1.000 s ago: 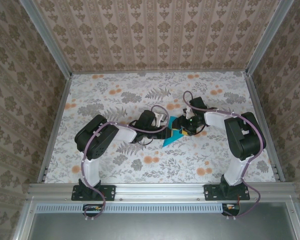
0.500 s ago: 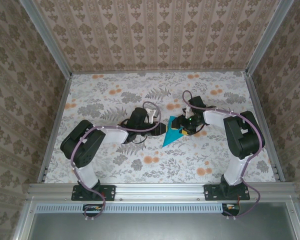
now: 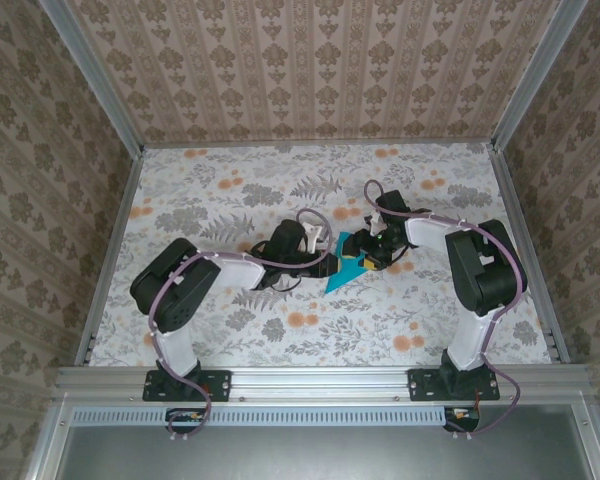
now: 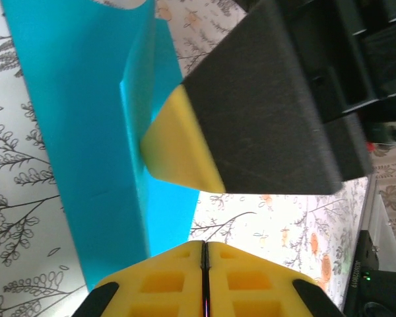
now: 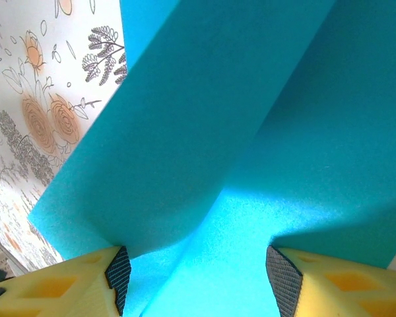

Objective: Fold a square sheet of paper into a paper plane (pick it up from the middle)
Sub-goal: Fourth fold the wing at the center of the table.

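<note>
The left gripper (image 3: 326, 262) stood off the paper (image 3: 346, 270) half a second ago. It has since swung back against the paper's left edge and its jaws have stayed closed. In the left wrist view its yellow fingers (image 4: 158, 284) meet flush, with no paper visibly pinched between them. The right gripper (image 3: 370, 250) stands part open, astride the partly folded paper, which lies mid-table (image 3: 230, 190). Judgement: the closed left jaws suit pressing a crease rather than lifting, and the folding is far from complete.

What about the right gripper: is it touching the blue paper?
Touching. The right wrist view shows the paper lying beneath the fingertips of the open right gripper.
</note>
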`<action>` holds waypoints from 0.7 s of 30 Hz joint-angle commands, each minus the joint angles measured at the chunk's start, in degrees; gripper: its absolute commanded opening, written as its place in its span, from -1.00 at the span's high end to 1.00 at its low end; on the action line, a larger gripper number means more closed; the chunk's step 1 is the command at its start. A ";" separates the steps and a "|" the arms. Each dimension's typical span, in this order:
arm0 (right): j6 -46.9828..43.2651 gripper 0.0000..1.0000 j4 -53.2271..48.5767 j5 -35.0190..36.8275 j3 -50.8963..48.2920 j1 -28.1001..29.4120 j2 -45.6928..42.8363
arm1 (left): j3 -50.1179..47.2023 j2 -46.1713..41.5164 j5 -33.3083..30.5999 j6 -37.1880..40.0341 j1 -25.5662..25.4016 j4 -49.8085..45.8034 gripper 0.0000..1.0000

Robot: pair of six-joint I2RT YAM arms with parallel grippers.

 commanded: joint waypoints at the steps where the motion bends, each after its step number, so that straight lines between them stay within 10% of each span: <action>1: 0.49 -0.27 -3.96 9.97 -1.69 0.26 5.08 | 1.68 1.48 -0.34 0.85 -0.07 -1.63 0.81; 21: 2.44 -0.14 -10.56 19.15 0.34 1.62 9.47 | 2.01 3.99 -1.71 0.22 0.76 -2.46 0.84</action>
